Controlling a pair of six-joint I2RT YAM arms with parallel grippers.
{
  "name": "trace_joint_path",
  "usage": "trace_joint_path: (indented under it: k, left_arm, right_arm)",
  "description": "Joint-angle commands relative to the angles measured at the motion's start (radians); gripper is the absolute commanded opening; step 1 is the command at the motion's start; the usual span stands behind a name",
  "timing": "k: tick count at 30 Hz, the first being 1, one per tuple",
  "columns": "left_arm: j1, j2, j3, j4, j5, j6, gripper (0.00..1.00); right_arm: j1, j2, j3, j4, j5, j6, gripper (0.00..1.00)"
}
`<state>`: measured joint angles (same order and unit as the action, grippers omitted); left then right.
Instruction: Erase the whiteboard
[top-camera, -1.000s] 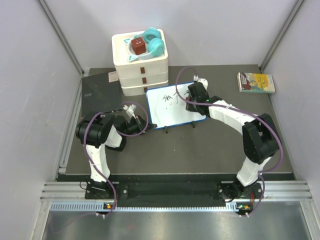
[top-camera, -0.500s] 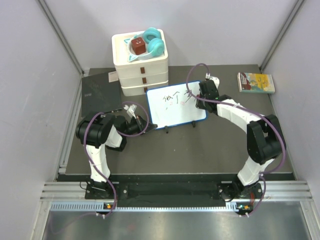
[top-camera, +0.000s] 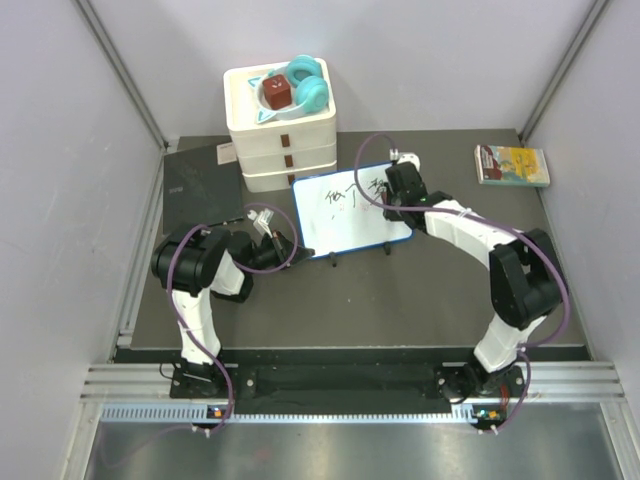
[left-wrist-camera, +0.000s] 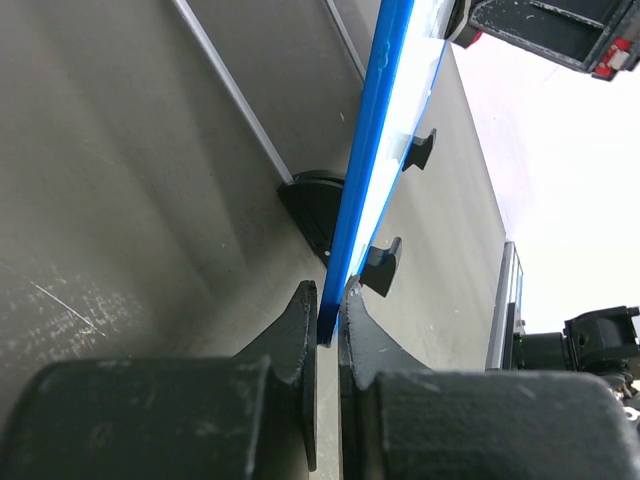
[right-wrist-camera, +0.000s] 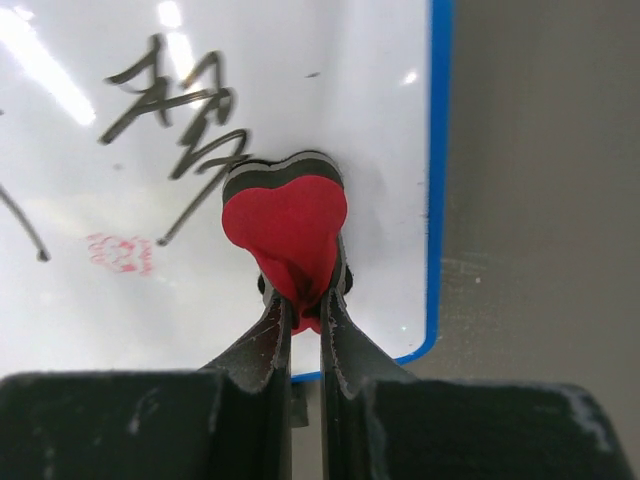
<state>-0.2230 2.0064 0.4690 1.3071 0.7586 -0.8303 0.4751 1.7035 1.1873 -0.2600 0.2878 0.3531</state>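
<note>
Nearest the bases, the left gripper (left-wrist-camera: 328, 312) is closed narrow on the near left edge of the whiteboard (top-camera: 345, 228). Its 2 fingers pinch the blue frame, and I judge this hold is meant to steady the board. The board rests on its black feet (left-wrist-camera: 383, 268) around the middle of the table (top-camera: 400, 300).

Further out, the right gripper (right-wrist-camera: 305, 300) is clamped on a red heart-shaped eraser (right-wrist-camera: 288, 218) with a dark felt face. The eraser is set against the white surface near the board's right edge. It looks to be touching, though the wrist view cannot settle how firmly.

The job reads as partly done. The white around the eraser and along the right frame is clean. Black strokes (right-wrist-camera: 180, 110) sit just beyond it, a faint red smudge (right-wrist-camera: 120, 253) lies to 1 side, and more black writing runs toward the left. Most of the wiping is left, I judge.

In the overhead view the right arm covers the board's far right corner. The left wrist sees the board only edge-on, so its face is unreadable there. Farthest back, the white drawer box (top-camera: 283, 135), the dark notebook (top-camera: 200, 185) and a small book (top-camera: 512, 165) lie apart from the work.
</note>
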Motion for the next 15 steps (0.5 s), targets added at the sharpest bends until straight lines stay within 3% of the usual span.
trace_joint_path:
  k: [1,9,15]
  left_arm:
    - [0.014,0.023,-0.038,-0.23,-0.128,0.045,0.0]
    - [0.013,0.022,-0.043,-0.226,-0.131,0.046,0.0]
    - [0.014,0.014,-0.05,-0.218,-0.133,0.046,0.0]
  right_arm:
    - [0.054,0.062,0.095,-0.002,-0.098,-0.066,0.0]
    - [0.173,0.154,0.196,-0.065,-0.142,-0.105,0.0]
    - [0.301,0.289,0.372,-0.156,-0.102,-0.124,0.0]
